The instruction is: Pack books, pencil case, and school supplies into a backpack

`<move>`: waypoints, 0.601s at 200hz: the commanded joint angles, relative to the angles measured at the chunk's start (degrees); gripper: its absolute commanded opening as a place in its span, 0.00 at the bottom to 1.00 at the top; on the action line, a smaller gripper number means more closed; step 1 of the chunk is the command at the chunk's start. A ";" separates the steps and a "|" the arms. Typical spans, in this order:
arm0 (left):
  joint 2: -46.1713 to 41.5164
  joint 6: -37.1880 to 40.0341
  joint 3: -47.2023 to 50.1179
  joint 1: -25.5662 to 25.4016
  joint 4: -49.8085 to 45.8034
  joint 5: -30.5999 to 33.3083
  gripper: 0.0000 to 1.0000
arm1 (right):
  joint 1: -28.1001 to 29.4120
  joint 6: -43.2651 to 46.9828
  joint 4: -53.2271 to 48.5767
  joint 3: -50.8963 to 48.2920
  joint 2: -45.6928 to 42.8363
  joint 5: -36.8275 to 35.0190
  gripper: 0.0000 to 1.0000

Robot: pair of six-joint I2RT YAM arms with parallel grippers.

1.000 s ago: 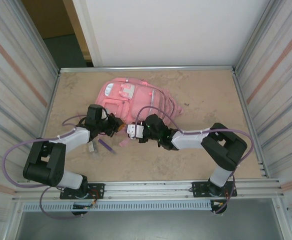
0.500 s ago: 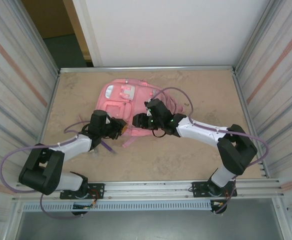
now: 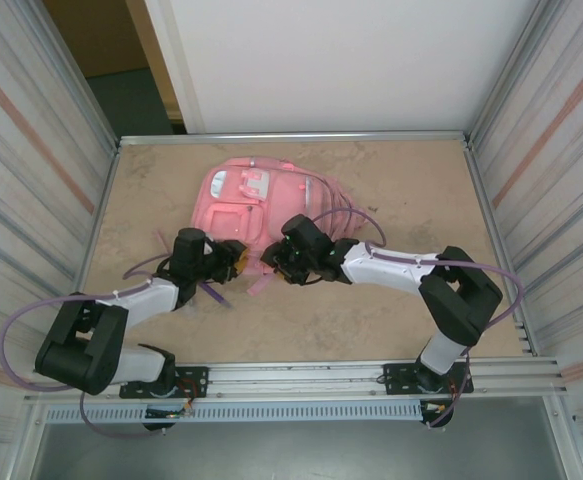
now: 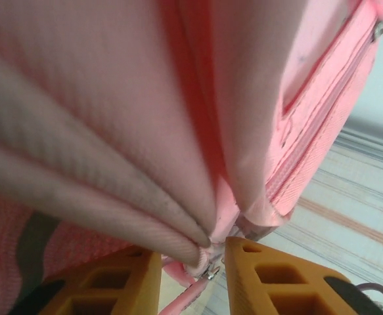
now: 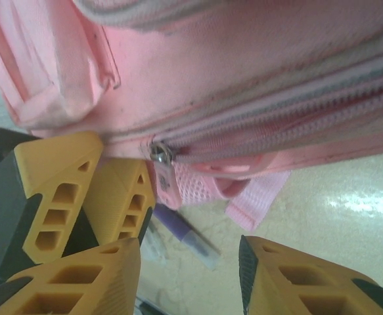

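The pink backpack (image 3: 261, 205) lies flat on the worktop (image 3: 401, 310), left of centre, its near edge facing both hands. A zip (image 5: 296, 118) runs left to right along that edge. Its pull (image 5: 159, 155) sits just beyond the right hand (image 3: 277, 262), whose jaws stand apart on nothing. The pull is also just beside the left hand (image 3: 233, 258), which is part open around a fabric fold. A purple pen (image 5: 188, 237) lies near and below, likely no obstacle.

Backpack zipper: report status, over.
Left tool open, fold of backpack fabric between its tips. Right tool open near zipper pull. Purple pen loose on table by the bag.
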State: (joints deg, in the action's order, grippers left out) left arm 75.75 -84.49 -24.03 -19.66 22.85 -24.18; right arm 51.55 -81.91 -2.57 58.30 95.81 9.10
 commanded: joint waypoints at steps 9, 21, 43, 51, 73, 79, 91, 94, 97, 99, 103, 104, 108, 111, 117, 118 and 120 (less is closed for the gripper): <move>-0.19 1.79 -1.50 0.58 -3.28 -0.86 0.32 | 2.46 -1.77 2.83 3.55 3.46 -5.70 0.41; 0.09 1.62 -1.64 0.59 -3.06 -0.98 0.31 | 3.41 -2.33 2.61 4.48 4.71 -6.76 0.41; -0.17 2.09 -1.46 0.59 -3.82 -0.94 0.20 | 4.24 -2.35 2.15 4.12 6.08 -10.27 0.41; -0.49 2.09 -1.30 0.59 -4.42 -0.87 0.14 | 4.04 -3.14 1.98 3.70 6.59 -11.18 0.42; -1.70 1.94 -0.49 0.43 -4.70 -0.40 0.03 | 3.91 -4.70 4.79 2.91 7.91 -11.49 0.43; -1.98 2.12 -0.42 0.37 -4.88 -0.37 0.01 | 3.99 -4.59 5.81 2.93 8.31 -11.37 0.42; -2.57 2.66 -0.46 0.37 -5.23 -0.25 0.00 | 4.16 -3.75 7.47 3.25 8.90 -11.22 0.40; -2.61 2.74 -0.47 0.41 -5.30 -0.25 0.00 | 4.17 -3.57 7.44 3.38 9.03 -11.29 0.39; -2.76 2.75 -0.53 0.41 -5.30 -0.29 0.00 | 4.19 -3.46 7.31 3.60 9.05 -11.41 0.39; -2.85 2.79 -0.57 0.37 -5.28 -0.26 0.00 | 4.18 -3.35 7.29 3.76 9.07 -11.39 0.38; -3.00 2.69 -0.59 0.33 -5.34 -0.25 0.00 | 4.17 -3.04 7.36 3.90 9.05 -11.45 0.36; -3.03 2.67 -0.63 0.33 -5.39 -0.25 0.00 | 4.17 -2.97 7.38 3.96 9.09 -11.42 0.36; -3.10 2.54 -0.66 0.32 -5.43 -0.27 0.00 | 4.06 -2.74 7.35 4.08 9.00 -11.39 0.35; -3.14 2.50 -0.73 0.25 -5.45 -0.34 0.00 | 4.08 -2.67 7.27 4.17 8.94 -11.39 0.34; -3.38 2.52 -0.79 0.17 -5.46 -0.53 0.00 | 4.13 -2.36 7.38 4.36 8.79 -11.53 0.31; -3.44 2.50 -0.86 0.16 -5.54 -0.57 0.00 | 4.11 -2.33 7.35 4.41 8.70 -11.59 0.31; -3.44 2.62 -0.91 0.15 -5.54 -0.59 0.00 | 4.09 -2.15 7.37 4.44 8.58 -11.64 0.30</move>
State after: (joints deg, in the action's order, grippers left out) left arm 74.32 -83.20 -24.43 -19.33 20.16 -24.38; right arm 55.77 -84.84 3.14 61.39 104.25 -0.34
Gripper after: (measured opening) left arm 0.046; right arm 0.341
